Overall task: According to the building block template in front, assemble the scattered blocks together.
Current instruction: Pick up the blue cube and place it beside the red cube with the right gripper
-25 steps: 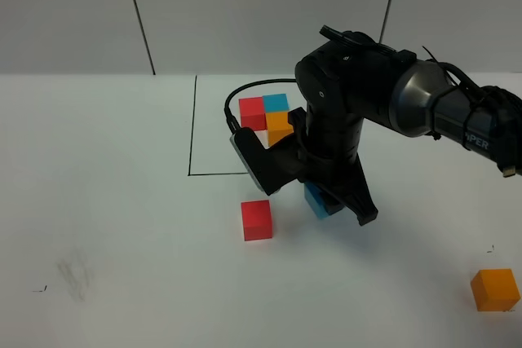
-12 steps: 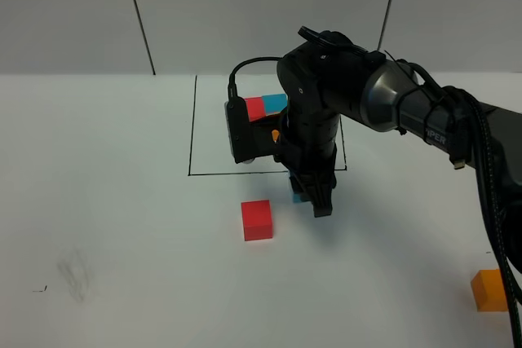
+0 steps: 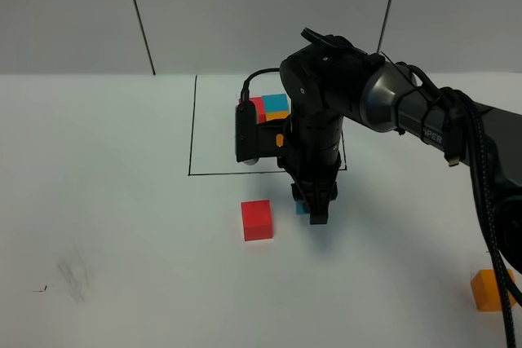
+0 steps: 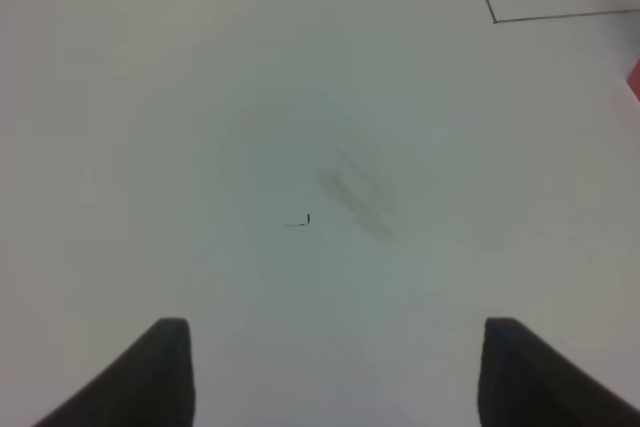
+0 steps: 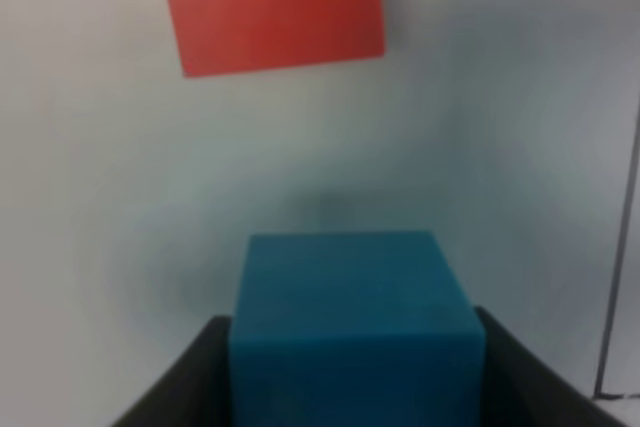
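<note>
My right gripper [image 3: 313, 208] is shut on the light blue cube [image 3: 302, 208], just right of the loose red cube [image 3: 257, 220] on the white table and just outside the outline's near side. In the right wrist view the blue cube [image 5: 355, 322] sits between the dark fingers [image 5: 195, 377], with the red cube [image 5: 275, 7] beyond it across a small gap. The orange cube [image 3: 490, 290] lies far off by the right edge. The building block template [image 3: 273, 107] lies inside the black rectangle outline [image 3: 192, 132], partly hidden by the arm. My left gripper [image 4: 330, 377] is open over bare table.
The right arm's black body and cable [image 3: 326, 112] hang over the outline's right half. A faint smudge [image 3: 75, 273] marks the table at the near left. In the left wrist view the outline's corner [image 4: 493, 19] and a sliver of red [image 4: 634, 79] show at the frame's edge.
The right wrist has turned and carried the blue cube left, nearer the red cube. The left gripper has not moved.
</note>
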